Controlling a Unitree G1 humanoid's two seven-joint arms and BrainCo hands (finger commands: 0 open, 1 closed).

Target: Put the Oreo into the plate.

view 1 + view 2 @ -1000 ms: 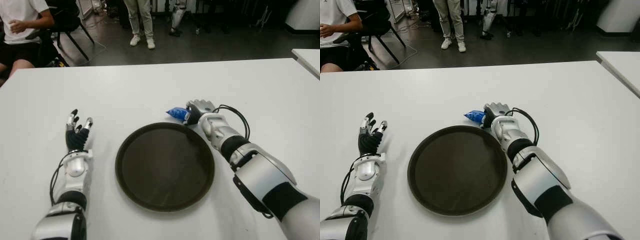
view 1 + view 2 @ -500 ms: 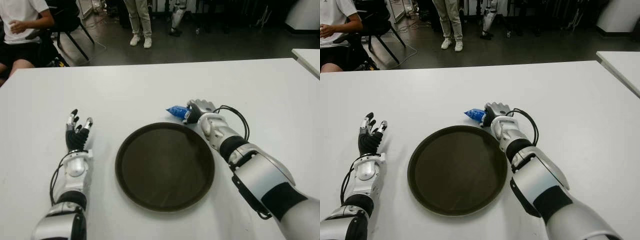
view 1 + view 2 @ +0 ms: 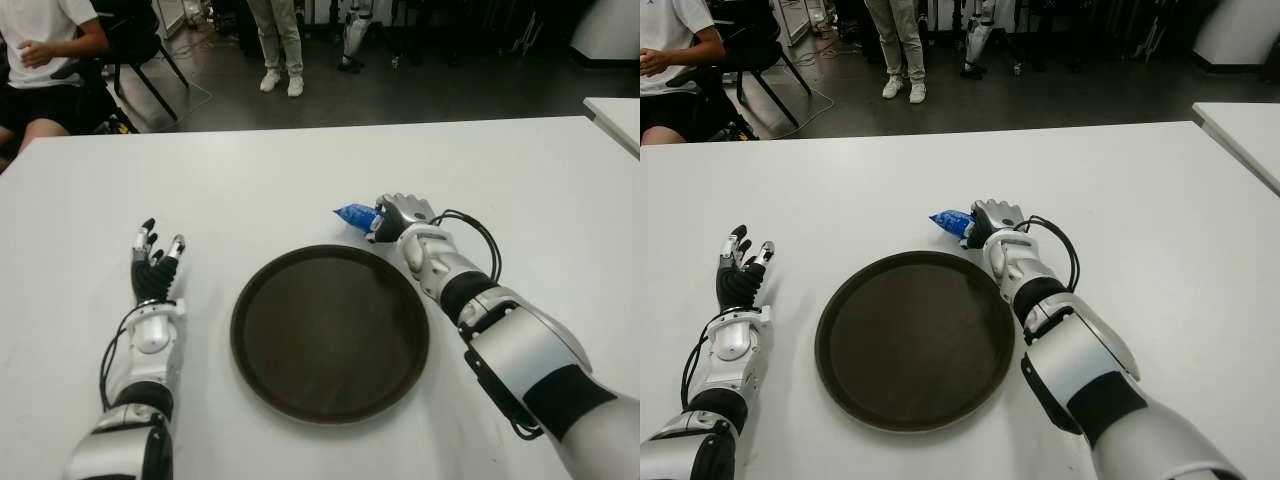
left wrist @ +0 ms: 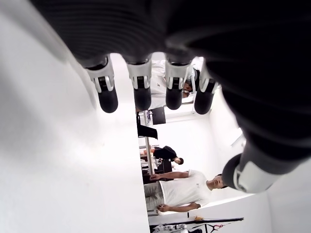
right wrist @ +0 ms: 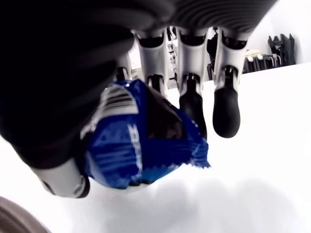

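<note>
A blue Oreo packet [image 3: 356, 214] is pinched in my right hand [image 3: 392, 217], just beyond the far right rim of the dark round plate [image 3: 330, 333]. In the right wrist view the packet [image 5: 141, 141] sits between the thumb and the curled fingers [image 5: 193, 104], a little above the white table. The plate has nothing in it. My left hand [image 3: 154, 260] shows to the left of the plate, fingers spread and holding nothing.
The white table [image 3: 250, 190] stretches around the plate. A seated person [image 3: 40, 50] is at the far left beyond the table and another person's legs [image 3: 278, 40] stand further back. A second white table's corner [image 3: 615, 115] shows at the right.
My right hand has lifted slightly and moved a little farther from me with the Oreo packet in it. The left hand has stayed put.
</note>
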